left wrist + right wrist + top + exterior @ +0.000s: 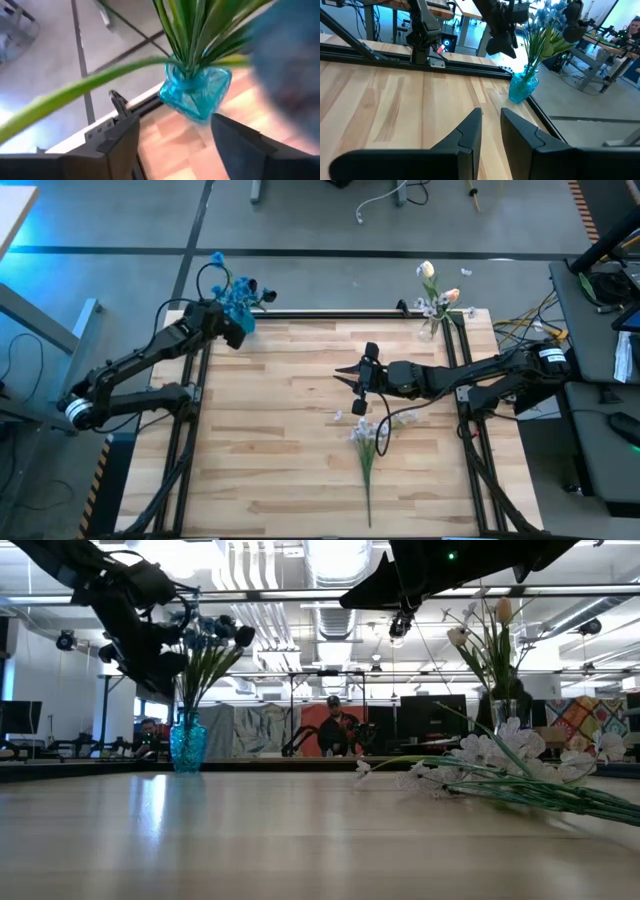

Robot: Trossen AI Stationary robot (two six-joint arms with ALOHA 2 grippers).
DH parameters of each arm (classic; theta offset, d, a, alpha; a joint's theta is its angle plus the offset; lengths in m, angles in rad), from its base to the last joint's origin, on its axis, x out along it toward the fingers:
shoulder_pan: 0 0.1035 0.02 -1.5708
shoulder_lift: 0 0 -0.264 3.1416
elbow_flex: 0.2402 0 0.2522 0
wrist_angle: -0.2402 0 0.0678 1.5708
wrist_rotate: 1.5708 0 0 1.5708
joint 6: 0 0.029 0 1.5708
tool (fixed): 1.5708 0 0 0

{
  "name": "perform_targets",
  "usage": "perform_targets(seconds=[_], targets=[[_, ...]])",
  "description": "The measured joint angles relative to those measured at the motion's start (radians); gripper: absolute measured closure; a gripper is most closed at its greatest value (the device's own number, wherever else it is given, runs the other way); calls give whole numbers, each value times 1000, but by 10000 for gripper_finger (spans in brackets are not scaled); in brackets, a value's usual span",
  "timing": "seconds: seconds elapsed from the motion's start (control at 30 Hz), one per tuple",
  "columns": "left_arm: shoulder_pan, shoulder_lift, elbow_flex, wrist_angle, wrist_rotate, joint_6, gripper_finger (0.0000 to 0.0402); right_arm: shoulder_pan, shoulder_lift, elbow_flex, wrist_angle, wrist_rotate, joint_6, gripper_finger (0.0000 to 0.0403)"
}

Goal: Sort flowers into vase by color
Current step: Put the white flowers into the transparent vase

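A blue glass vase (187,740) (196,94) (522,87) stands at the table's far left corner and holds blue flowers (240,292) on green stems. My left gripper (236,322) (172,125) hovers open just above and beside that bunch, gripping nothing. White-lilac sprigs (368,432) (480,765) lie flat on the table right of centre. A clear vase (433,322) (505,712) at the far right corner holds peach tulips (428,272) and white blossoms. My right gripper (346,375) (491,117) hangs over mid-table, just beyond the lying sprigs, with only a narrow gap between its fingers and nothing in it.
Black rails (330,313) run along the table's far edge and down both sides. Bare wood (270,430) stretches between the two arms. Cables and equipment sit off the right edge (600,330). A person shows in the room behind the table (335,730).
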Motion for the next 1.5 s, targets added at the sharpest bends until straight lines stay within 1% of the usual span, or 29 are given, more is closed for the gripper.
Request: perform_targets(seconds=[0.13, 0.23, 0.6, 0.83, 0.9, 1.0, 1.1, 1.2, 1.33, 1.5], targets=[[0, 5, 42, -68, 15, -38, 141, 0, 0, 0, 0, 0, 0, 339], [0, 13, 78, -126, 23, -57, 133, 0, 0, 0, 0, 0, -1, 339], [0, 25, 242, -424, 26, -58, 145, 0, 0, 0, -1, 0, -17, 339], [-5, 15, 303, -614, 11, -31, 160, 0, 0, 0, -1, 0, -19, 339], [-17, -2, 301, -655, -18, -29, 170, 0, 0, 0, -1, 0, -14, 339], [-42, -50, 284, -680, -26, -28, 196, 0, 0, 0, 0, 0, 7, 339], [-84, -118, 266, -688, -29, -30, 229, 0, 0, 0, -1, 0, 19, 339], [-146, -187, 261, -701, -27, -71, 267, 0, 0, 0, -2, -1, 19, 339], [-280, -255, 261, -699, 5, -141, 314, 0, -4, 0, -23, -1, 21, 339], [-519, -280, 245, -626, 14, -214, 365, 0, -13, 0, -130, -9, 105, 347]])
